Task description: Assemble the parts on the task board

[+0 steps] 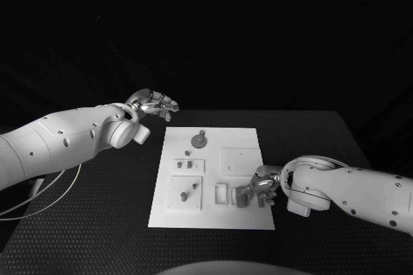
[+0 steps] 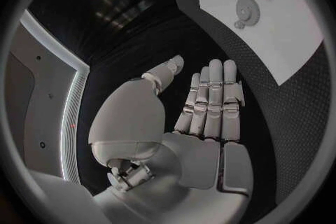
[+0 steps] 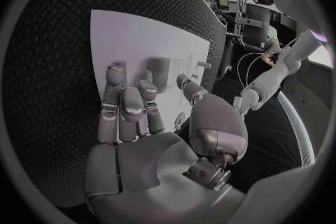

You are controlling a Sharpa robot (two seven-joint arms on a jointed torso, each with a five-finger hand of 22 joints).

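Note:
The white task board (image 1: 245, 218) lies mid-table. On it are a round part (image 1: 199, 140), small pegs (image 1: 183, 164) and upright grey parts (image 1: 222, 194) near its right front. My right hand (image 1: 261, 188) hovers over the board's right front edge. Its fingers (image 3: 126, 103) are loosely curled and apart, with one upright grey part (image 3: 159, 73) just past the fingertips, between them and the thumb; I see no grip on it. My left hand (image 1: 155, 105) is raised off the board's far left corner. It is part open with gently bent fingers (image 2: 210, 101) and holds nothing.
A square plate (image 1: 240, 160) and a smaller plate with two pegs (image 1: 186, 191) sit on the board. Black table (image 1: 103, 227) surrounds the board on all sides. From the left wrist, the board (image 2: 294, 39) and the round part (image 2: 248, 9) lie beyond the fingers.

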